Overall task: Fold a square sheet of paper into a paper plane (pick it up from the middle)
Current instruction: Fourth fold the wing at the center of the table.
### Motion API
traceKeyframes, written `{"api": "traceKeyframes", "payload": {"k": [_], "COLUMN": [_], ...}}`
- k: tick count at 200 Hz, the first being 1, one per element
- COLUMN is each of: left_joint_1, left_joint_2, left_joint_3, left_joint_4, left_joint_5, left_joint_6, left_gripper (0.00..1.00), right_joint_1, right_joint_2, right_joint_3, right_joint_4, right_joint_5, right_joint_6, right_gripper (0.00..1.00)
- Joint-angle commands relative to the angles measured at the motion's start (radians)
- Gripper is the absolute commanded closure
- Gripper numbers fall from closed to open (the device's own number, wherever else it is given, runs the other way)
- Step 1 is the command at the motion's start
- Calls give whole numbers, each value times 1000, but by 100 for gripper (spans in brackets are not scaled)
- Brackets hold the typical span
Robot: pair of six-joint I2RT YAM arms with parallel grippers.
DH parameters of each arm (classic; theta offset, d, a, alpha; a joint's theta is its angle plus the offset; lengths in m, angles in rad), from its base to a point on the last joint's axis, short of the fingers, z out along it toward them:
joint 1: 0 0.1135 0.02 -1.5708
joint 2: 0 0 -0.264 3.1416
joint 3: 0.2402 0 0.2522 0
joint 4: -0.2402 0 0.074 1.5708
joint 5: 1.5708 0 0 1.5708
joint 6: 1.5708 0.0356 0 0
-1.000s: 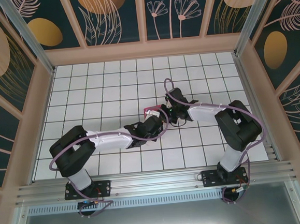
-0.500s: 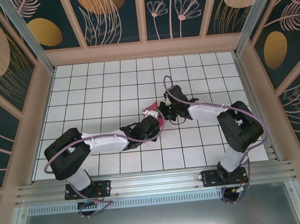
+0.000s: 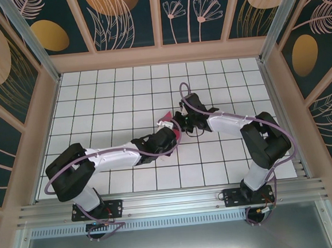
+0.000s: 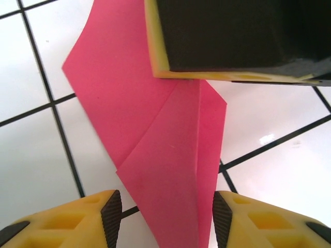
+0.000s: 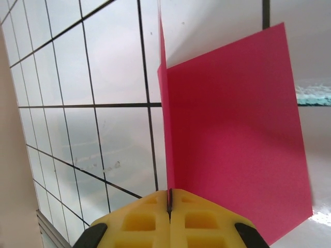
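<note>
My right tool (image 5: 169,199) is clamped on the folded paper (image 4: 155,155) at centre of the overhead frame, its long crease running down between the wide-open fingers of my left tool (image 4: 166,212).

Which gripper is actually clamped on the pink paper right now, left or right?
The right gripper: its fingers are shut together on the edge of the paper. The left gripper is open, fingers apart on either side of it.

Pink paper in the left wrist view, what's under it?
White tiled table shows around the paper; grid lines disappear behind it. The tabletop directly beneath is covered.
</note>
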Motion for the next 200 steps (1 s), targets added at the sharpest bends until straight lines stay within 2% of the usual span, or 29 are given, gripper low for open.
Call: {"api": "traceKeyframes", "payload": {"k": [1, 32, 68, 94, 200], "left_joint_1": [-3, -9, -29, -33, -35], "left_joint_2": [-54, -108, -88, -63, 49], "left_joint_3": [64, 90, 90, 96, 132], "left_joint_4": [-171, -282, -255, -235, -267], "left_joint_5": [-81, -83, -7, 28, -120], "left_joint_6": [-19, -70, -70, -55, -7], "left_gripper": [48, 49, 49, 53, 72], "right_joint_1": [8, 12, 19, 26, 43], "right_joint_2": [-15, -9, -4, 13, 55], "right_joint_3": [47, 71, 81, 91, 127], "right_joint_4": [-13, -34, -29, -32, -53], "right_joint_5": [13, 20, 30, 30, 33], "right_joint_6": [17, 27, 32, 30, 19], "right_gripper": [96, 97, 97, 96, 97]}}
